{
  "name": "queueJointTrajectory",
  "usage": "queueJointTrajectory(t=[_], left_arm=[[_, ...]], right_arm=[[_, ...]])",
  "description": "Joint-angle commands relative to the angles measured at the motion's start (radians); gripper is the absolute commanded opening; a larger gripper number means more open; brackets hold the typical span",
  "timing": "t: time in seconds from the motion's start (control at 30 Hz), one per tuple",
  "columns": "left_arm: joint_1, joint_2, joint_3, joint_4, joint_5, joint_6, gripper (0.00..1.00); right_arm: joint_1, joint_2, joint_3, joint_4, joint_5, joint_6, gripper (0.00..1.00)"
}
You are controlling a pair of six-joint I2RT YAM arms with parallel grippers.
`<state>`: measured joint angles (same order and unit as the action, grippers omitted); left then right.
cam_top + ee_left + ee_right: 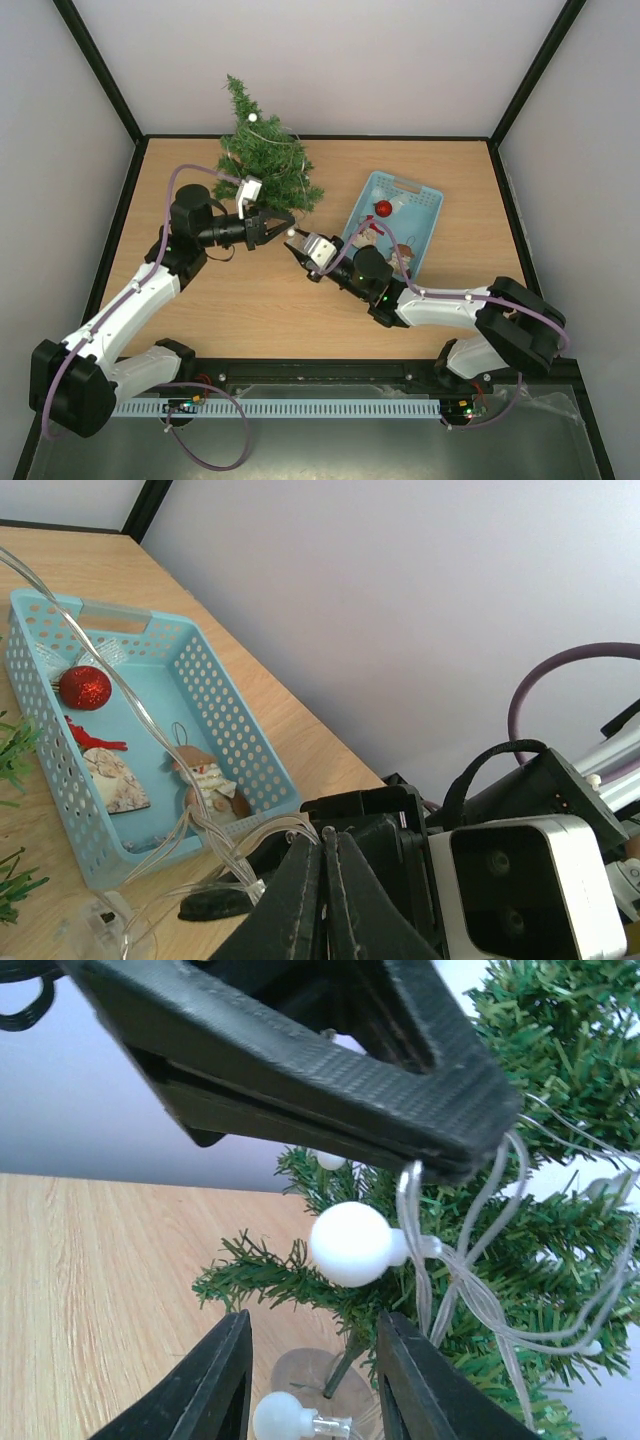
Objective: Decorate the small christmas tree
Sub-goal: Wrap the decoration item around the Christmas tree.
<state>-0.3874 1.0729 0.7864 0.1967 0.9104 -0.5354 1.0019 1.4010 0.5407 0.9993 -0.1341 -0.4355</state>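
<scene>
The small christmas tree (262,150) stands at the back of the table, a clear light string (285,140) with white bulbs draped over it. My left gripper (288,218) is beside the tree's lower right branches, shut on a bundle of the string's clear wires (290,830). In the right wrist view those wires (415,1200) hang from the left gripper's tip (450,1150), and a white bulb (350,1243) dangles from them. My right gripper (315,1380) is open just short of that bulb, holding nothing. Beyond its fingers are the tree's clear base (320,1370) and a second bulb (280,1420).
A light blue basket (425,205) lies to the right of the tree. It holds a red glitter ball (84,687), a gingerbread-man ornament (205,780) and other flat ornaments (112,780). Both arms meet near the table's middle, their fingertips close together.
</scene>
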Motion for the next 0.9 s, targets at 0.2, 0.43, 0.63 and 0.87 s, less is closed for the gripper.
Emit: queueJointTrajectory(t=[0.2,0.43,0.63,0.87], left_arm=[[0.003,-0.030,-0.009,0.049,-0.021,-0.014,0.02],[0.001,-0.022,-0.006,0.062,-0.031,-0.009,0.02],[-0.008,-0.028,-0.010,0.068,-0.033,-0.019,0.02],[-0.017,-0.028,-0.013,0.061,-0.027,-0.012,0.02]], right_arm=[[0.006,-0.099,-0.040,-0.031,0.035,0.178,0.28],[0.006,-0.135,-0.053,-0.029,0.003,0.173,0.28],[0.006,-0.110,-0.016,-0.040,0.017,0.140,0.28],[0.006,-0.083,0.011,-0.041,0.031,0.094,0.28]])
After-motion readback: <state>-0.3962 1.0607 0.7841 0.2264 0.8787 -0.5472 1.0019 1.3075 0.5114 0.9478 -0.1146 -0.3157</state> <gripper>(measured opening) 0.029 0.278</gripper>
